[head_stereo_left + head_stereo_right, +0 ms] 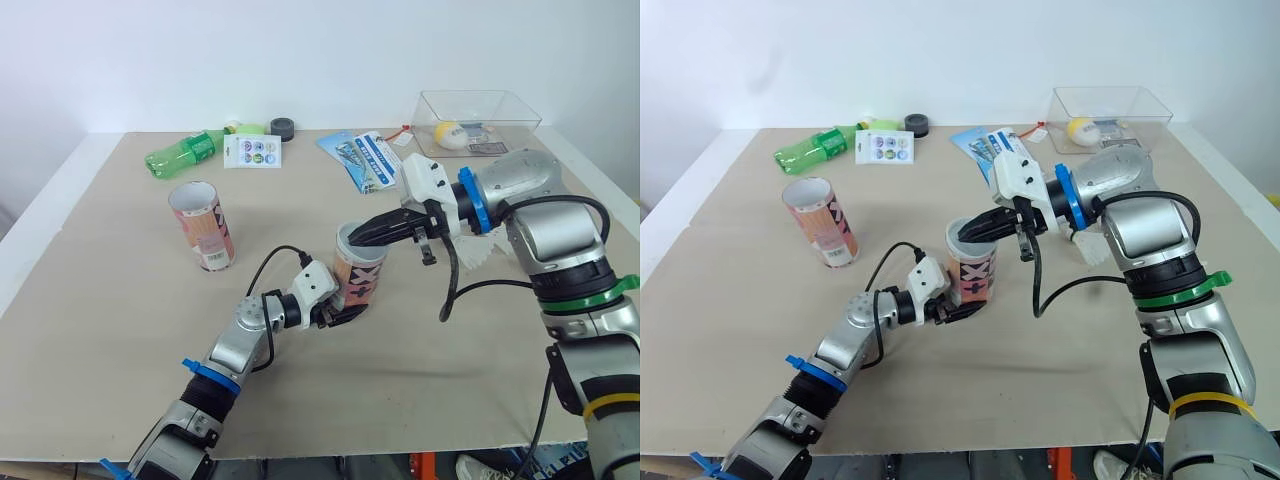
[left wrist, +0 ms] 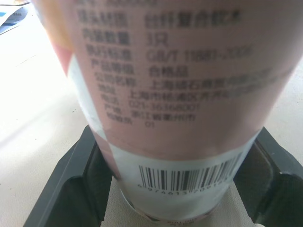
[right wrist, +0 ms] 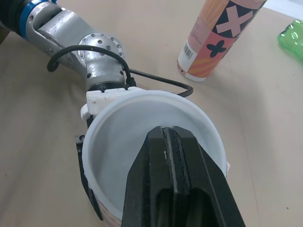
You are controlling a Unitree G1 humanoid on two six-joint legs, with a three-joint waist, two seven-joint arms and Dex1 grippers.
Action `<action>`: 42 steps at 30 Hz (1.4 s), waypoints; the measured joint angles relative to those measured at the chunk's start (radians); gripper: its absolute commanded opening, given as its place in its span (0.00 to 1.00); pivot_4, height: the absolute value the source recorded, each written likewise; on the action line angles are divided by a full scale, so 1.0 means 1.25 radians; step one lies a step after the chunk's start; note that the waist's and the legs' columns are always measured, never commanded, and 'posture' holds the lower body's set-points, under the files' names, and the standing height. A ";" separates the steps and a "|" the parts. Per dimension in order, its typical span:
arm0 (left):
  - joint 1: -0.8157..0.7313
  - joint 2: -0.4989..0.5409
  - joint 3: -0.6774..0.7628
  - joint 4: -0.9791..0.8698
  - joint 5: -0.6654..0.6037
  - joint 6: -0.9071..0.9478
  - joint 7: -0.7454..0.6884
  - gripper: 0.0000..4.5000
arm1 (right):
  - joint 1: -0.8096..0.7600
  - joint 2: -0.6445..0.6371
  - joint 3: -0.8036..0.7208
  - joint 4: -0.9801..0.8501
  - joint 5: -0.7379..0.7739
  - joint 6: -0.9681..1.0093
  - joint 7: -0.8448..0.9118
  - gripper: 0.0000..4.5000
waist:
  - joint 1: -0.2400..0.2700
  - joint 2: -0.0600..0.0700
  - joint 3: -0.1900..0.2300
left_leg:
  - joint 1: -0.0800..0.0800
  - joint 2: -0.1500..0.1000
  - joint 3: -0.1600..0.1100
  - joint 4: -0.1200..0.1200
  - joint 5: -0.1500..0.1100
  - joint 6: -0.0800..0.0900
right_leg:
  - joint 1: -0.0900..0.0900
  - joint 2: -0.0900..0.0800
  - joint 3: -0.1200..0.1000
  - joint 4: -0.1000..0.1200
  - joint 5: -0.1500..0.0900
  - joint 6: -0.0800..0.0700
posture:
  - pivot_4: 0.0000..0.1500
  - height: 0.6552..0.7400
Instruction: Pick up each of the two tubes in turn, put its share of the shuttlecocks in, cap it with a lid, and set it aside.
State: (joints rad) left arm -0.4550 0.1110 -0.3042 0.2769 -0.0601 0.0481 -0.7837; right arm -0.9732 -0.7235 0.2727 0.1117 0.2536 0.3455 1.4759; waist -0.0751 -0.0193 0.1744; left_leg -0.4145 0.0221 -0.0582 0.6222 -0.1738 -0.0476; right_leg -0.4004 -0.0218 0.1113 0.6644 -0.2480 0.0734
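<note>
A pink patterned tube (image 1: 360, 270) stands upright at the table's middle, capped with a white lid. My left gripper (image 1: 343, 305) is shut on its lower part, with a black finger (image 2: 71, 184) on each side near the barcode. My right gripper (image 1: 352, 237) is shut, its fingertips (image 3: 168, 142) on the tube's white lid, with nothing visible between them. The second tube (image 1: 203, 226) stands upright and open on the left, apart from both grippers. A white feathered shuttlecock (image 1: 482, 250) lies on the table, partly hidden behind my right wrist.
Along the far edge lie a green bottle (image 1: 190, 152), a sticker card (image 1: 252, 150), a black lid (image 1: 283, 127) and a blue packet (image 1: 362, 158). A clear box (image 1: 500, 100) with a yellow ball (image 1: 448, 134) sits at the back right.
</note>
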 measured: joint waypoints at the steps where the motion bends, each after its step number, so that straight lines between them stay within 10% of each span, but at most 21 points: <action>1: 0.001 0.000 0.000 0.000 0.000 -0.001 0.000 0.66 | 0.000 0.002 0.000 0.000 -0.003 -0.005 0.002 0.00 | 0.000 0.000 0.000 | 0.001 0.000 0.000 0.000 0.000 0.000 | 0.000 0.000 0.000 0.000 0.000 0.000 | 1.00 1.00; 42: 0.004 -0.011 0.000 0.006 -0.007 0.021 -0.004 0.66 | -0.048 0.048 0.057 0.071 -0.084 -0.162 0.063 0.00 | 0.000 -0.004 -0.010 | 0.009 0.000 0.000 -0.003 -0.002 -0.003 | 0.008 0.000 0.000 -0.001 -0.004 -0.002 | 1.00 1.00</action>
State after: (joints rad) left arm -0.4501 0.0976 -0.3044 0.2848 -0.0695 0.0744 -0.7884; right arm -1.0336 -0.6637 0.3442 0.2006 0.1485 0.1434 1.5543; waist -0.0752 -0.0242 0.1623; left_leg -0.4030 0.0226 -0.0583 0.6183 -0.1760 -0.0510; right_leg -0.3906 -0.0223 0.1109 0.6635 -0.2532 0.0709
